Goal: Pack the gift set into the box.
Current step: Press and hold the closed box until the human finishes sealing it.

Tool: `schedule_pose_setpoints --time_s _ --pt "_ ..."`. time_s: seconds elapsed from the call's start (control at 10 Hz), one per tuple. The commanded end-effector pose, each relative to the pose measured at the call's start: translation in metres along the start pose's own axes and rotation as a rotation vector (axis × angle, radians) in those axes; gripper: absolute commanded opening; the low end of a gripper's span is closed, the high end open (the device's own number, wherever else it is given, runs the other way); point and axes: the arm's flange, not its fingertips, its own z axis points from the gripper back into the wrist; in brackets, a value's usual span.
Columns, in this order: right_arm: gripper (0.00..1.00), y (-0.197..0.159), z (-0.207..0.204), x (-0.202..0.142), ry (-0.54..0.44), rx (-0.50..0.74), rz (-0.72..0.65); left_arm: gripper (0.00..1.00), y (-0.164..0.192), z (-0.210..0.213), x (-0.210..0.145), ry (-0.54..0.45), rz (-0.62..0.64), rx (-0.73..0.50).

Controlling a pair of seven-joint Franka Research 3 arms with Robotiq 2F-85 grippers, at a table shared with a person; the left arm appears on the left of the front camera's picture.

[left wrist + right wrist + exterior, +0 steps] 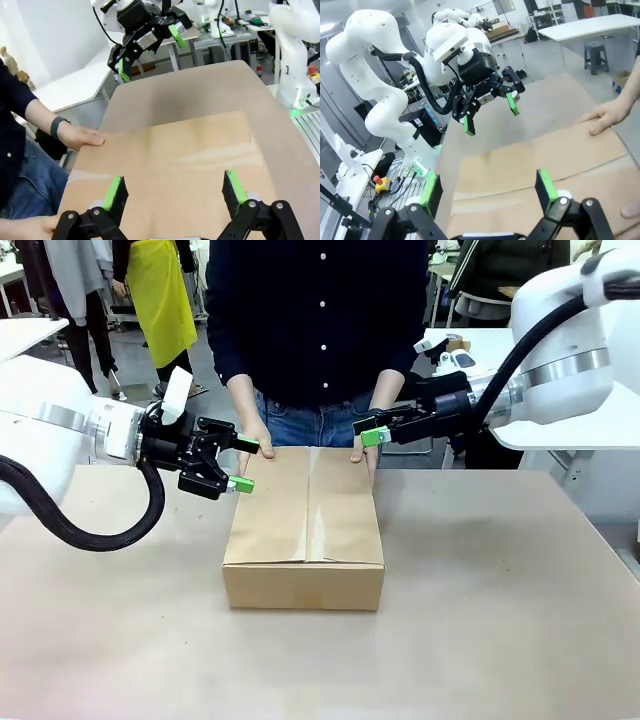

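1. The box (305, 525) sits on the tabletop (500, 590) with its top flaps folded flat. Two long flaps meet along a centre seam. You cannot tell whether the seam is taped or whether the gift set is inside.
2. Left gripper (246, 466) hovers just beside the box's far left corner, jaws open and empty. Right gripper (366, 430) hovers just above the box's far right corner, jaws open and empty.
3. The person's two hands (254, 440) (362, 454) rest on the box's far edge.
4. Handling, as a judgement: corrugated card with stiff walls and springy flaps, probably light. The faces are smooth, so the pads may slide.
5. The body looks too wide for either pair of jaws. Pinch a flap edge, or press down on the top beside the seam.
6. Count: one box, two flaps showing, two grippers, two hands.
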Motion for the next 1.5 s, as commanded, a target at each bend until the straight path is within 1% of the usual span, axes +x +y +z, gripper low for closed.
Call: schedule_pose_setpoints --time_s 0.0,0.1,0.2,0.3,0.4,0.5,0.6,0.7,0.8,0.9,1.0,1.1,1.3,1.4 --pt "1.00 0.001 -0.016 0.006 0.039 -0.007 0.025 1.00 0.002 0.008 0.003 -0.009 0.027 0.009" --pt "1.00 0.000 0.000 0.000 0.000 0.000 0.000 1.00 0.002 0.008 0.003 -0.009 0.027 0.009" --pt "1.00 -0.018 -0.006 -0.002 0.034 -0.029 0.002 1.00 0.001 0.002 -0.001 0.000 0.006 0.004" --pt "1.00 -0.041 -0.019 -0.012 -0.001 -0.124 0.126 1.00 0.010 -0.011 -0.016 0.032 0.039 -0.015" --pt "1.00 -0.053 -0.030 -0.028 -0.028 -0.043 0.137 1.00 0.015 -0.017 -0.029 0.013 0.086 -0.067" --pt "1.00 -0.062 -0.035 -0.044 -0.001 -0.111 0.185 1.00 0.017 -0.019 -0.037 -0.004 0.115 -0.077" --pt "1.00 -0.067 -0.041 -0.058 0.002 -0.100 0.230 1.00 0.021 -0.022 -0.044 -0.010 0.136 -0.077" --pt "1.00 -0.068 -0.047 -0.060 0.033 -0.140 0.274 1.00 0.025 -0.022 -0.048 -0.006 0.165 -0.086" --pt "1.00 -0.069 -0.055 -0.060 0.053 -0.128 0.285 1.00 0.030 -0.023 -0.053 -0.001 0.197 -0.086" --pt "1.00 -0.072 -0.059 -0.064 0.100 -0.134 0.282 1.00 0.034 -0.029 -0.062 0.000 0.226 -0.095" --pt "1.00 -0.070 -0.061 -0.066 0.145 -0.190 0.317 1.00 0.036 -0.034 -0.067 -0.009 0.247 -0.127" --pt "1.00 -0.070 -0.065 -0.066 0.154 -0.193 0.326 1.00 0.039 -0.037 -0.070 0.000 0.259 -0.128" --pt "1.00 -0.081 -0.069 -0.077 0.163 -0.157 0.256 1.00 0.041 -0.044 -0.073 0.022 0.235 -0.121" --pt "1.00 -0.084 -0.067 -0.081 0.155 -0.152 0.221 1.00 0.041 -0.047 -0.075 0.033 0.201 -0.131"
